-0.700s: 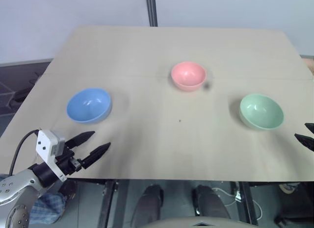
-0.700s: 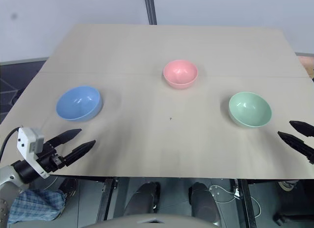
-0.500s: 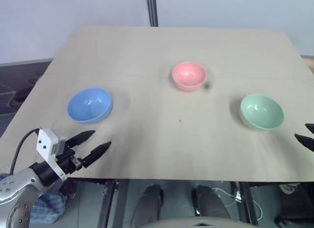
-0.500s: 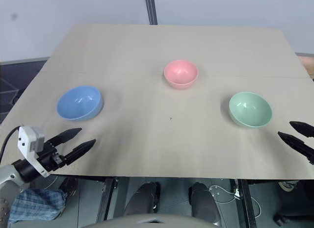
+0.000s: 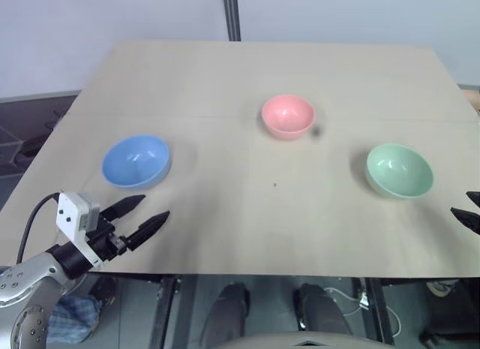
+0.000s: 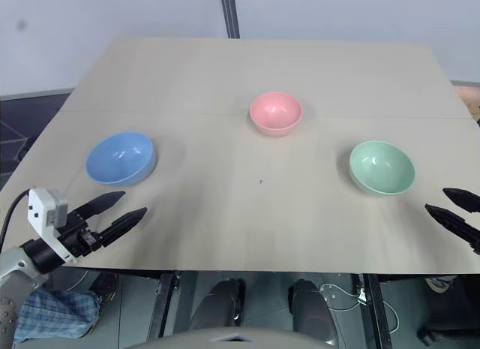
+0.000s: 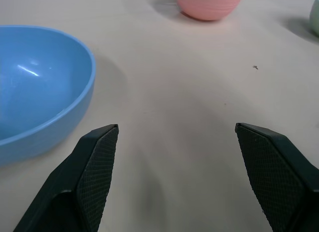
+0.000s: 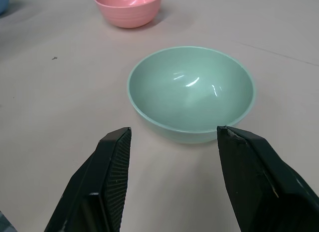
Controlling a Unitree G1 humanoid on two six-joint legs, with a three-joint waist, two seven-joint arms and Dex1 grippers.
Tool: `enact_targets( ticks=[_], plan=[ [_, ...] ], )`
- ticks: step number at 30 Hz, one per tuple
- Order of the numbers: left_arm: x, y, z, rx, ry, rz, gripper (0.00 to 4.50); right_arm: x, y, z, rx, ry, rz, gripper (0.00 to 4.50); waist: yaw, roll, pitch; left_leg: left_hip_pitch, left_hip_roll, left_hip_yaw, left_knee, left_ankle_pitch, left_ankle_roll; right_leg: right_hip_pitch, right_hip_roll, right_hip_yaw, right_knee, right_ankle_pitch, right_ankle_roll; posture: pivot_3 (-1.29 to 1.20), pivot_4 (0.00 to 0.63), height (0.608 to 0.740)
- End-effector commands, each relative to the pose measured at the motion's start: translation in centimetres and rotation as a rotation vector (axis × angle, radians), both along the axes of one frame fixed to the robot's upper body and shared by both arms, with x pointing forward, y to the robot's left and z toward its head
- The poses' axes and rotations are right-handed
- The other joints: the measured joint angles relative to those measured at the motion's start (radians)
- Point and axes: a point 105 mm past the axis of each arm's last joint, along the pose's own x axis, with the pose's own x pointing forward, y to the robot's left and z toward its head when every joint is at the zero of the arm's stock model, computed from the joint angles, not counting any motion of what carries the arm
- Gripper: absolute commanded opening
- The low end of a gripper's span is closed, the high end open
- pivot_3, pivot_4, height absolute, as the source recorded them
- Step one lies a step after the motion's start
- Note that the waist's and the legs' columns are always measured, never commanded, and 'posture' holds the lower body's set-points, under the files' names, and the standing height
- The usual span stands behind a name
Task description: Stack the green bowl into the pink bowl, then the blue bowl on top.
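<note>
The three bowls sit apart on the surface (image 5: 225, 86), each one alone, so nothing is stacked yet. The pink bowl (image 5: 288, 115) is in the middle, farther back. The green bowl (image 5: 399, 169) is on the right side and the blue bowl (image 5: 136, 160) is on the left side. That way each arm has a bowl close by.

The right pincer (image 8: 172, 134) points at the green bowl, which goes first. Its two fingers are partly open, one on each side of the bowl's near rim, but I think they are not touching it. It holds nothing.

The left pincer (image 5: 142, 217) hangs low over the near edge of the surface, just beside the blue bowl. Its fingers are wide apart and empty, pointing forward and a little to the right.
</note>
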Motion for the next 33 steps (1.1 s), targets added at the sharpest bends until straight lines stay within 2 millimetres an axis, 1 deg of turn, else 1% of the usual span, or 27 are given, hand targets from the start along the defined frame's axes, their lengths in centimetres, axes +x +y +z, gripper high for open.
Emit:
enact_targets(
  ticks=[1,6,8,12,16,18,21,24,27,29,31,33],
  plan=[
    [0.0,-0.3,1.0,0.002,-0.040,-0.014,3.97,-0.2,-0.3,0.8,-0.020,-0.033,-0.001,2.85,0.000,0.000,0.000,0.000,0.000,0.000,0.000,0.000,0.000,0.000,0.000,0.000,0.000,0.000,0.000,0.00,0.150,0.740],
    [1.1,0.2,2.8,-0.064,-0.114,0.024,3.97,0.5,-0.1,0.8,-0.040,-0.032,0.003,2.85,0.000,0.000,0.000,0.001,0.000,0.000,0.001,0.000,0.000,0.002,0.000,0.000,0.000,0.000,0.000,0.00,0.150,0.740],
    [1.4,0.4,3.4,-0.076,-0.135,0.035,3.97,1.4,1.2,1.5,-0.031,-0.044,0.041,2.85,-0.002,0.000,0.000,0.001,0.000,0.000,0.001,0.000,0.000,0.001,0.000,0.000,0.000,0.000,0.000,0.00,0.150,0.740],
    [1.8,0.5,3.8,-0.074,-0.141,0.038,3.97,3.8,3.7,2.7,-0.054,-0.059,0.084,2.85,-0.008,0.001,0.000,0.003,0.000,0.001,0.001,0.000,0.000,0.002,0.001,0.000,0.001,0.002,-0.002,0.00,0.150,0.740],
    [2.2,1.1,4.7,-0.120,-0.174,0.067,3.97,6.6,7.3,4.1,-0.128,-0.109,0.148,2.85,-0.006,0.001,0.000,0.003,0.001,0.000,0.001,0.000,0.000,0.001,0.003,0.000,0.001,0.002,-0.003,0.00,0.150,0.740],
    [2.3,1.1,4.8,-0.126,-0.175,0.066,3.97,8.2,8.6,3.8,-0.208,-0.084,0.156,2.85,-0.005,0.001,0.000,0.002,0.001,-0.001,0.001,0.000,0.000,0.001,0.003,0.000,0.001,0.002,-0.003,0.00,0.150,0.740],
    [2.6,1.1,5.0,-0.130,-0.183,0.057,3.97,10.4,11.6,4.1,-0.261,-0.088,0.245,2.85,-0.002,0.001,0.000,-0.001,0.001,-0.001,0.001,0.000,0.000,-0.001,0.002,-0.001,0.001,0.002,-0.003,0.00,0.150,0.740],
    [3.1,0.9,5.4,-0.139,-0.200,0.042,3.97,13.7,14.0,4.6,-0.318,-0.082,0.253,2.85,-0.008,0.001,0.000,-0.003,0.001,0.000,0.001,0.000,0.000,-0.004,0.001,-0.001,0.001,0.003,-0.003,0.00,0.150,0.740],
    [3.8,0.3,5.8,-0.133,-0.212,0.007,3.97,16.1,16.7,5.3,-0.340,-0.078,0.289,2.85,-0.006,0.001,0.000,-0.004,0.001,-0.001,0.001,0.000,0.000,-0.006,0.002,-0.001,0.002,0.003,-0.004,0.00,0.150,0.740],
    [4.2,-0.2,6.1,-0.134,-0.218,-0.016,3.97,17.3,18.5,5.9,-0.348,-0.125,0.320,2.85,-0.005,0.001,0.000,-0.005,0.001,-0.001,0.000,0.000,0.000,-0.008,0.002,-0.001,0.002,0.003,-0.004,0.00,0.150,0.740],
    [4.5,-0.8,6.3,-0.125,-0.218,-0.047,3.97,18.6,20.1,5.5,-0.398,-0.131,0.331,2.85,-0.003,0.001,0.000,-0.007,0.001,-0.002,0.000,0.000,-0.001,-0.009,0.001,-0.002,0.002,0.003,-0.004,0.00,0.150,0.740],
    [5.0,-1.7,6.3,-0.115,-0.212,-0.088,3.97,19.8,21.7,4.6,-0.492,-0.139,0.353,2.85,-0.005,0.001,0.000,-0.010,0.001,-0.002,0.000,0.000,-0.001,-0.012,0.001,-0.002,0.001,0.003,-0.004,0.00,0.150,0.740]
  ],
)
